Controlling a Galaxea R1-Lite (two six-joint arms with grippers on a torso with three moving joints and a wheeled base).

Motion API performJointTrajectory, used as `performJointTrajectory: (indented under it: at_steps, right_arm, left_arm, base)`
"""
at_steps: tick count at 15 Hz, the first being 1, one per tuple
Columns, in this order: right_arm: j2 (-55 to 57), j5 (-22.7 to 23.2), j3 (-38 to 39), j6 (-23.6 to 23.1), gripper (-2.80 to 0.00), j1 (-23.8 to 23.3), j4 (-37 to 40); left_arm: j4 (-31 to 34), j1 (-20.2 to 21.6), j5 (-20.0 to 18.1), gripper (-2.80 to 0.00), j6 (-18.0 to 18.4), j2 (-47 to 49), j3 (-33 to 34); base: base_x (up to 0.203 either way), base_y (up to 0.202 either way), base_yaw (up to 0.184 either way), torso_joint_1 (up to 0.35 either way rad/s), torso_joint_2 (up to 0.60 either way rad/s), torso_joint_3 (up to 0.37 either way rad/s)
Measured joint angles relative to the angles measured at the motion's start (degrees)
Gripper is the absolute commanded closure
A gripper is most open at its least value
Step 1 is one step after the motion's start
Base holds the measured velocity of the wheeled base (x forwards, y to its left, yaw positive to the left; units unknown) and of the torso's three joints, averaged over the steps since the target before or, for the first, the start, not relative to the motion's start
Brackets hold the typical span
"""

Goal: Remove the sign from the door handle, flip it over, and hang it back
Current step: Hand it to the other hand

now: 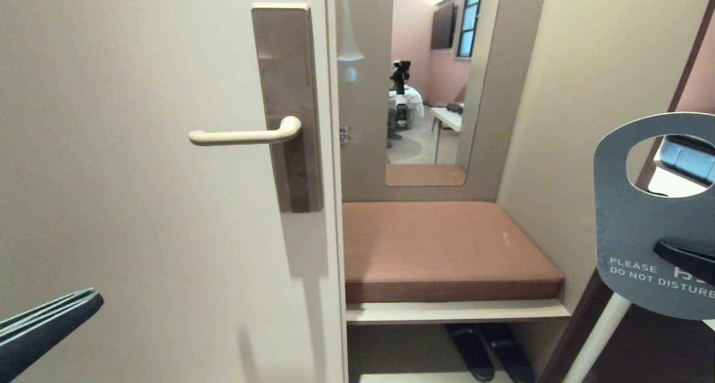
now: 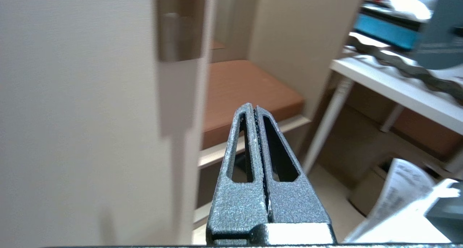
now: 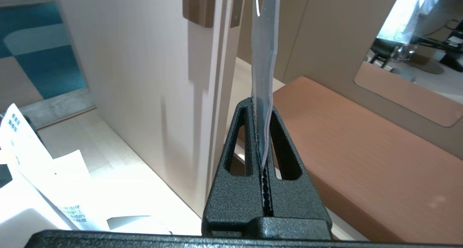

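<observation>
Both pincers are closed: your right pincer [image 3: 261, 132] grips the sign [image 1: 642, 226], off the door handle [image 1: 246, 135]; your left pincer [image 2: 255, 112] is empty.

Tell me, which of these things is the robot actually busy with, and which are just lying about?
In the job:
- sign, off the handle, pinched in the right gripper, blue face toward the head camera
- door handle, bare
- left gripper, shut, empty, low beside the door

Just there:
- brown bench cushion
- mirror
- dark slippers under the bench
</observation>
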Motion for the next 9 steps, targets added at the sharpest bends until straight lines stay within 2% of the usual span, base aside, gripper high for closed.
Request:
performJointTrajectory:
  at_steps: [3, 7, 9]
  right_arm:
    - [1.7, 1.8, -1.4, 0.2, 0.00, 2.7, 0.0]
    - [6.0, 2.0, -4.4, 0.2, 0.00, 9.3, -0.1]
    - [8.7, 2.1, -6.0, 0.2, 0.00, 12.5, -0.2]
  left_arm:
    - [-2.4, -5.3, 0.0, 0.00, -0.2, 3.0, 0.0]
    - [-9.4, -7.7, 0.0, 0.00, -0.4, 8.4, 0.0]
    - [-10.6, -10.0, 0.0, 0.00, -0.4, 10.8, 0.1]
  base:
    - [0.000, 0.000, 0.000, 0.000, 0.00, 0.000]
    - [0.000, 0.000, 0.000, 0.000, 0.00, 0.000]
    - [0.000, 0.000, 0.000, 0.000, 0.00, 0.000]
